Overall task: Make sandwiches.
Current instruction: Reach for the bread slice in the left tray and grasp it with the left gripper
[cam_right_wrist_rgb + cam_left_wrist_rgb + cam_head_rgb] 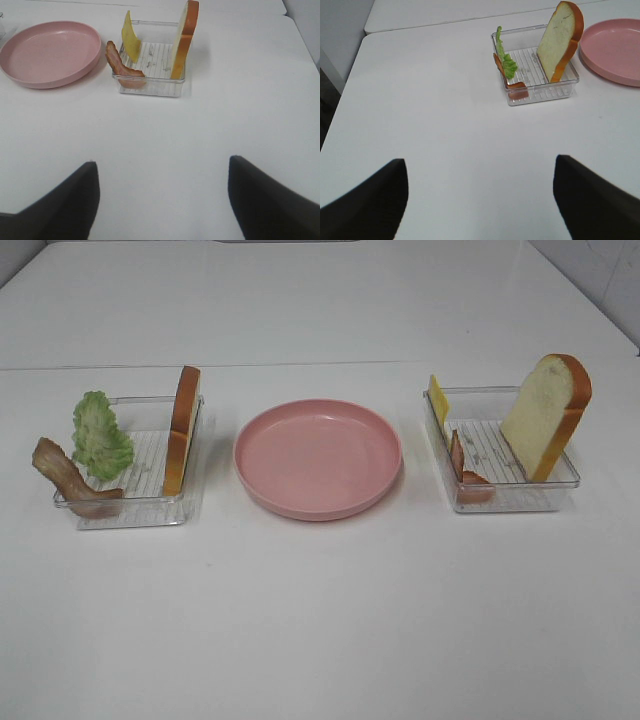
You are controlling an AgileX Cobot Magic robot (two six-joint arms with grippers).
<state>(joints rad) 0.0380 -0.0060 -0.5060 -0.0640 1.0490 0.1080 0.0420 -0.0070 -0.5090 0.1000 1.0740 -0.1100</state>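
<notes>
The left fingers point(370, 205) and right fingers point(272, 200), only their dark tips in frame, stand wide apart over broad bare white desk point(320, 620). Beyond, a round pink plate point(318, 455) lies between two clear plastic trays holding the unstacked sandwich parts. The left tray point(130, 515) has an upright white bread slice point(182, 430), green lettuce leaf point(100, 435) and brown-red bacon strip point(65, 475) overhanging its rim; the right tray point(510, 502) has a leaning bread slice point(545, 415), second bacon strip point(458, 453) and yellow cheese square point(438, 400), seen almost edge-on.

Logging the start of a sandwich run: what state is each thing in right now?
plate, empty
left bread slice, upright in left tray
lettuce, upright, same tray
left bacon, leaning over that tray's edge
right bread slice, upright in right tray
cheese, on edge against its wall
right bacon, propped in its corner
left claw, open, empty
right claw, open, empty
</notes>
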